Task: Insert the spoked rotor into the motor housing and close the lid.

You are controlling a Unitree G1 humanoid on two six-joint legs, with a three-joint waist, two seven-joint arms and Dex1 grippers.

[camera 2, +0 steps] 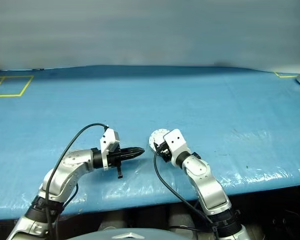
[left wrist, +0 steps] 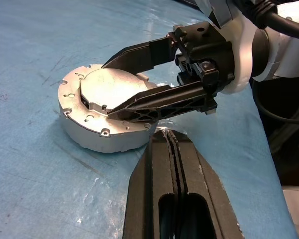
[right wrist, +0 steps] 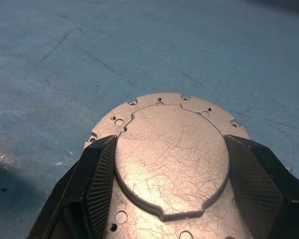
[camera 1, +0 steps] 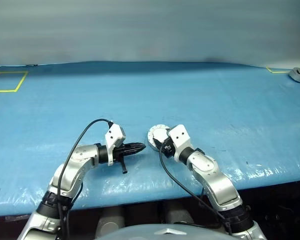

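A round silver motor housing (left wrist: 89,134) sits on the blue table near its front edge. On top lies the lid (right wrist: 172,164), smooth grey face up, with a raised centre and a flange of small holes. My right gripper (right wrist: 170,144) reaches over it from the right, its two black fingers (left wrist: 154,102) pressed against opposite sides of the raised centre. My left gripper (camera 1: 140,147) is shut and empty, pointing at the housing from the left with its tip a short way off. The windings and the spoked rotor are hidden.
The blue plastic sheet (camera 1: 190,95) covers the whole table. A small grey round part (camera 1: 299,74) lies at the far right edge. Yellow tape squares (camera 1: 7,81) mark the far left and far right corners.
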